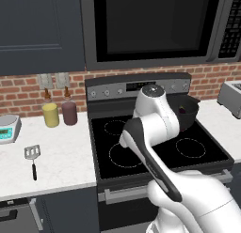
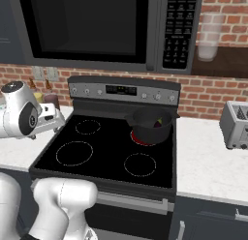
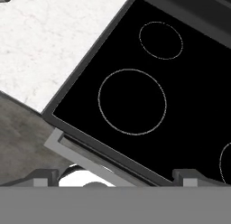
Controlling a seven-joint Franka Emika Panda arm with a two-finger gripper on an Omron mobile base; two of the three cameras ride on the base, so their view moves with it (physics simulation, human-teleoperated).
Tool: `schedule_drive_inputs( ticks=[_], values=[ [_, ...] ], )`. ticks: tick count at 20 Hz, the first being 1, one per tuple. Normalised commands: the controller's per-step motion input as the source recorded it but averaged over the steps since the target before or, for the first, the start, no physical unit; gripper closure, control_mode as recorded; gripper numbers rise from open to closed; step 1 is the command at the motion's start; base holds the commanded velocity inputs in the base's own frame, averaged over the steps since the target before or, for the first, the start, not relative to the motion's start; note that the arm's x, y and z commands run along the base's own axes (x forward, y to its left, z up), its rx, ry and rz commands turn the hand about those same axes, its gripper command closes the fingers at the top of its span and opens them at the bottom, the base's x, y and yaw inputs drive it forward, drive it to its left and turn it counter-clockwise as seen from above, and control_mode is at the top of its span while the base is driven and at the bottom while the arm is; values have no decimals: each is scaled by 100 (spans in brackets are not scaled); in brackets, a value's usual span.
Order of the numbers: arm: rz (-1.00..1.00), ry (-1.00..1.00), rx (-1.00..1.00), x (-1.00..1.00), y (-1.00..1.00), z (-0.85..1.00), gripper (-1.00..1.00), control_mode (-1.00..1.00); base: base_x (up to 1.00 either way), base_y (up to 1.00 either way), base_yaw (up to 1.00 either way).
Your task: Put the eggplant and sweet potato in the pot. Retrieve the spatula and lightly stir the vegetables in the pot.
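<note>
Hand (image 3: 117,177): fingers (image 3: 43,177) spread as wide as they go, nothing between them; it looks down on the stove's front-left ring (image 3: 132,101) and the front edge of the cooktop.
Arm (image 1: 153,121): folded over the stove (image 1: 155,143), elbow raised, wrist turned toward the left table; judged to be swinging away from the pot, since the open, empty hand suits a reach for a tool.
Pot (image 2: 151,124): on the back-right burner, which glows red beneath it, so it sits where cooking is meant to happen.
Vegetables (image 2: 158,123): a small dark purple shape with a touch of colour shows inside the pot by the far wall; likely the eggplant, with the sweet potato too small to make out apart.
Spatula (image 1: 32,159): flat on the white table (image 1: 61,157) left of the stove, slotted head away from the robot, black handle toward the front edge, well apart from the hand; the handle end looks free for a grasp from above.
Jars (image 1: 60,112): a yellow and a maroon one stand against the brick wall, behind the spatula and clear of the approach.
Scale (image 1: 8,128): far left of the table, out of the way.
Step in hand: vegetables appear loaded; fetching the spatula seems next, stirring not yet begun.
Risk: a thin, low handle may slip from the fingers.
</note>
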Motion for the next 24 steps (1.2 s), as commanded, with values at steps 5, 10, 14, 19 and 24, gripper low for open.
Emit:
schedule_drive_inputs(
  ticks=[5, 10, 14, 19, 24],
  values=[
    [0, 0, 0, 0, 3, 0, -100, -100, 0, 0, 0],
    [0, 6, 0, 0, 47, -2, -100, 100, 0, 19, 0],
    [0, 0, 0, 0, 0, 0, -100, 100, 0, 100, -2],
    [0, 0, 0, 0, 0, 0, -100, 100, 0, 100, -5],
    [0, 0, 0, 0, 0, 0, -100, 100, 1, 65, -11]
  ],
)
